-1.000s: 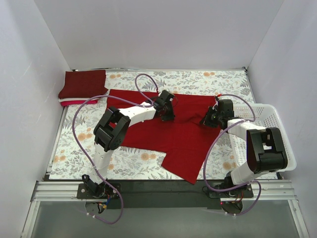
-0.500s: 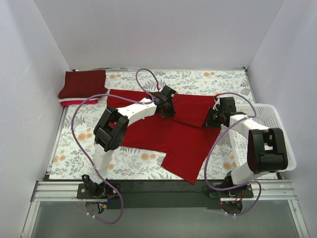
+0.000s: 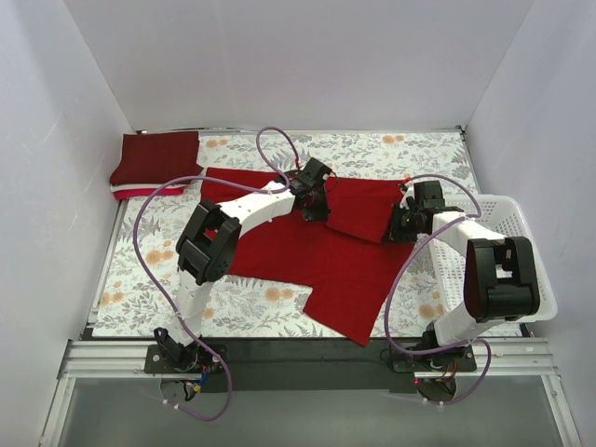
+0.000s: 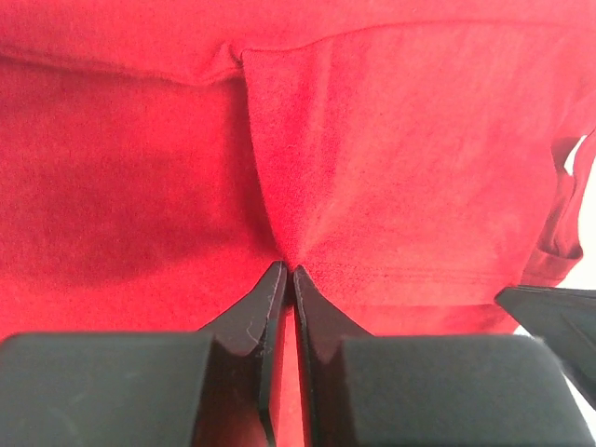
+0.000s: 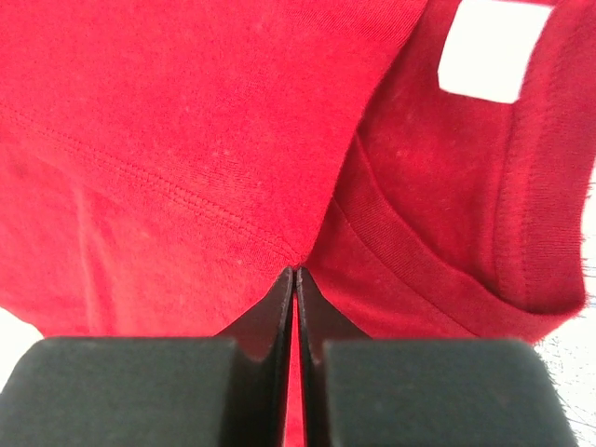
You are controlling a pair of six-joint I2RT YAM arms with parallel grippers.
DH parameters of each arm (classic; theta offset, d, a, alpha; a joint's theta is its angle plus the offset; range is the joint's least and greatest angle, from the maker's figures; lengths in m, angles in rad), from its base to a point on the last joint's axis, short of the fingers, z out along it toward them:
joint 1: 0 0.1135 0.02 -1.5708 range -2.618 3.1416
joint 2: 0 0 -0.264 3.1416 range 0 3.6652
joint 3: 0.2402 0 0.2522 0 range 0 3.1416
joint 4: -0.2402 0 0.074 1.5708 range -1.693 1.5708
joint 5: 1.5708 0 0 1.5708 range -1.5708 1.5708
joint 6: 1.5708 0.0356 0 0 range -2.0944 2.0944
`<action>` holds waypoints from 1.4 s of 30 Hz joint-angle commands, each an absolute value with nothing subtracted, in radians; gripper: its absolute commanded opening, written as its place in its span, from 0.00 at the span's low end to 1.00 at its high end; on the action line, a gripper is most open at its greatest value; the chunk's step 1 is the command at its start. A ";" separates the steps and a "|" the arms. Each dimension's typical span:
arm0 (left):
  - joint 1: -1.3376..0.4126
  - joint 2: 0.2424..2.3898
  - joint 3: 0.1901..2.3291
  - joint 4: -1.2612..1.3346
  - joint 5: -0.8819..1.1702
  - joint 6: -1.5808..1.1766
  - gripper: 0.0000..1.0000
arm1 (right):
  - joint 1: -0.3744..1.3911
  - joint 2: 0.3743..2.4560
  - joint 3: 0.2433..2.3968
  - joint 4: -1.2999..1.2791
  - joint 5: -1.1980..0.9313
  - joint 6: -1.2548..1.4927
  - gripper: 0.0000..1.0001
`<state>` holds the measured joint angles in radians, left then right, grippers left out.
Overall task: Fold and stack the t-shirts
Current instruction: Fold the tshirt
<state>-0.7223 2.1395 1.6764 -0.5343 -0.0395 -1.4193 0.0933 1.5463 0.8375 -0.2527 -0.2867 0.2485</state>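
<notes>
The bright red t-shirt (image 3: 317, 256) lies spread over the floral table (image 3: 140, 270). A folded-over flap (image 3: 363, 207) of it spans between my two grippers. My left gripper (image 3: 315, 201) (image 4: 287, 270) is shut on a pinch of this red cloth beside a stitched hem. At the shirt's right side my right gripper (image 3: 400, 223) (image 5: 295, 270) is also shut on the cloth, next to the ribbed collar (image 5: 438, 270) and its white label (image 5: 484, 51). At the back left a folded dark maroon t-shirt (image 3: 156, 156) tops a stack, with white and pinkish-red edges (image 3: 140, 191) under it.
A white lattice basket (image 3: 507, 207) stands at the right edge, close behind my right arm. White walls close in the table on three sides. Purple cables loop over both arms.
My left gripper has risen slightly, my right one has shifted slightly toward the front, and a flap of the red shirt now lies folded over between them where the cloth looked flat before.
</notes>
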 commanded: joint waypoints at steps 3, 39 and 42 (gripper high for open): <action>-0.727 2.141 1.672 -0.575 -0.031 -1.436 0.10 | 0.089 1.597 0.893 -0.304 -0.368 0.186 0.22; -0.112 2.279 1.747 -0.514 -0.230 -1.262 0.47 | -0.034 2.173 1.580 -0.247 0.021 0.181 0.26; -0.109 2.309 1.772 -0.538 -0.226 -1.264 0.47 | -0.049 2.235 1.672 -0.285 0.032 0.172 0.27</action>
<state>-0.1211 2.2635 1.7527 -0.4721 -0.2180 -1.2713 -0.0162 2.1765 1.5929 -0.2440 -0.0166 0.1982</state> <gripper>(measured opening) 0.467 0.263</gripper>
